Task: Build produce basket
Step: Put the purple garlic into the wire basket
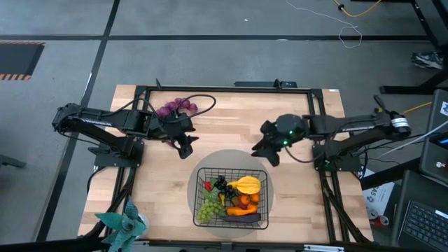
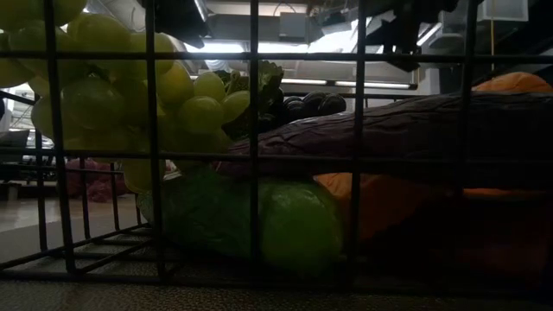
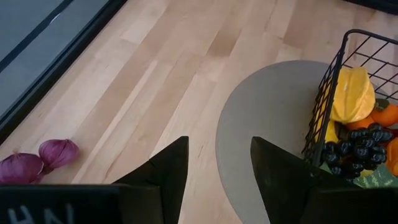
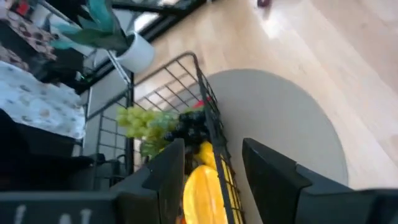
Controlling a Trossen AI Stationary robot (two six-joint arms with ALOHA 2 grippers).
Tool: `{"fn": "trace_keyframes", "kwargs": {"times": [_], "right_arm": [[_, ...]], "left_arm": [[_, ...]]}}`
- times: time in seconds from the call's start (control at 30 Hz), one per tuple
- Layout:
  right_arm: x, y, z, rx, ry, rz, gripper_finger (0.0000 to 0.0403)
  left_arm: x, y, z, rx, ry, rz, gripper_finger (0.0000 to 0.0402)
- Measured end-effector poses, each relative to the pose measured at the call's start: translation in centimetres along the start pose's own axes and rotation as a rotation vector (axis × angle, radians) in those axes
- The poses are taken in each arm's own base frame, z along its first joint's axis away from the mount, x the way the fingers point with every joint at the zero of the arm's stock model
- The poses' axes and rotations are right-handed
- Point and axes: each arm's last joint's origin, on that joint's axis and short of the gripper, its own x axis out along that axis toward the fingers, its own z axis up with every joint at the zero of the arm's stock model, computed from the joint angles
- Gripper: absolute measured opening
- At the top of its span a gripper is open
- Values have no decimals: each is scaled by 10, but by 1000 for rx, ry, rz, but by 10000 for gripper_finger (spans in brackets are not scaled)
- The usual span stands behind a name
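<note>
The left end effector (image 1: 184, 145), fingers spread and empty, hovers near the purple onions (image 1: 176, 107) on the worktop (image 1: 231, 119). It should straddle the bunch squarely before closing. The right end effector (image 1: 268, 150), also spread, moves beside the basket (image 1: 232, 170).

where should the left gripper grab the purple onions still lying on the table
Take the purple onions from straight above, fingers closing across the bunch's narrow width near its middle. It lies flat on the table, stretched sideways, well apart from the basket, so nothing blocks a top approach. The left gripper, open, is nearest; the right gripper is moving opposite.
</note>
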Motion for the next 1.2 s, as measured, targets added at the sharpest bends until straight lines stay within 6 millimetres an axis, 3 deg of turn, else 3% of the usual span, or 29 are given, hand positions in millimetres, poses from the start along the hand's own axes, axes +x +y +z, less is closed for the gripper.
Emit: {"fn": "trace_keyframes", "kwargs": {"times": [0.17,0.33,0.53,0.7,0.93,1.2], "right_arm": [[-20,-4,-4,-124,-4,-89,165],[-59,-5,-10,-220,-129,-262,165],[-90,-13,-34,-321,-326,-159,165],[-89,-38,-73,-296,-426,-77,165],[-67,-74,-120,-276,-586,39,165],[-67,-85,-142,-386,-610,151,165]], "left_arm": [[0,0,1,-3,-9,-3,167],[0,0,1,-21,-7,-3,167],[0,0,1,-27,-5,-3,167],[0,0,0,-26,-4,-2,167],[0,0,0,-26,-5,-2,167],[0,0,0,-25,-4,-2,167]]}}
